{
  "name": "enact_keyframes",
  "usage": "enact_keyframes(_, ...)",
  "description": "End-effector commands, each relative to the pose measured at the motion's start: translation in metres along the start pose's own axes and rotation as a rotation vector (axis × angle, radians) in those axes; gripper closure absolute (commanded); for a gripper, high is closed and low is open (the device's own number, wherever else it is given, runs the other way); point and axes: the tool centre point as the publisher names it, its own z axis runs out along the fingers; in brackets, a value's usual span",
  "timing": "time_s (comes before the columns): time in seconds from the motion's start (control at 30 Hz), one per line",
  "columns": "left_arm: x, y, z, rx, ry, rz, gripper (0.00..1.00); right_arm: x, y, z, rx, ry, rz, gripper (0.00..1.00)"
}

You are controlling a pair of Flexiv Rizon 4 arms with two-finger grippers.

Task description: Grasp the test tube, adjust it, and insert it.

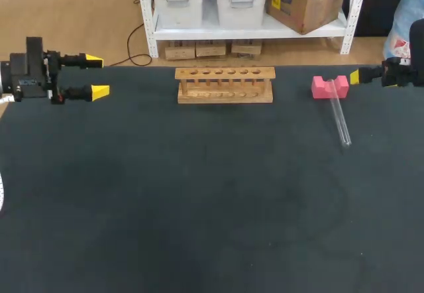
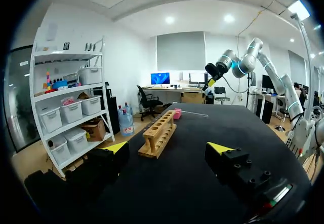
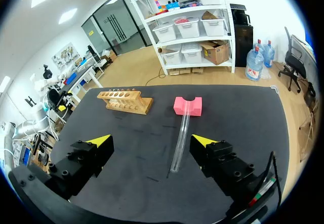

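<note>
Seen from its wrist, the right hand (image 3: 152, 141) is up over the tabletop (image 3: 126, 183) by the right edge, toward the far right corner. Its fingers are spread wide, gripping nothing. The test tube (image 3: 179, 143) lies flat below and ahead of it, in line with the gap between the fingers and touched by neither. Only bare tabletop lies between hand and tube. The tube's near end rests on the tabletop and its far end sits in the notch of a pink block (image 3: 188, 105). Its long axis runs near edge to far edge, with the near end slanted slightly toward the right edge. It is clear glass, and I cannot tell which end is the mouth. Beyond, toward the middle and well apart from the block, a wooden rack (image 3: 125, 100) stands along the far edge, its row of holes up and its length parallel to that edge. Farthest off, at the left edge near the far left corner, is the left hand (image 1: 97, 76). Its fingers are spread, gripping nothing, and point along the far edge toward the rack.
</note>
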Motion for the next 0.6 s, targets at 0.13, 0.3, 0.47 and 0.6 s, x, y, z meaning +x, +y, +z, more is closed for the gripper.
enact_keyframes(0.13, -0.001, 0.001, 0.007, -0.043, -0.002, -0.002, 0.00, 0.000, 0.000, 0.000, 0.001, 0.001, 0.000, 0.00)
enact_keyframes(0.3, -0.004, 0.000, 0.011, -0.046, 0.019, -0.011, 0.00, 0.000, 0.000, 0.000, 0.001, 0.001, 0.000, 0.00)
enact_keyframes(0.47, -0.005, -0.004, 0.015, -0.046, 0.049, -0.018, 0.00, 0.000, 0.000, 0.000, 0.001, 0.001, 0.000, 0.00)
enact_keyframes(0.6, -0.006, -0.008, 0.016, -0.035, 0.063, -0.020, 0.00, 0.000, 0.000, 0.000, 0.001, 0.001, 0.000, 0.00)
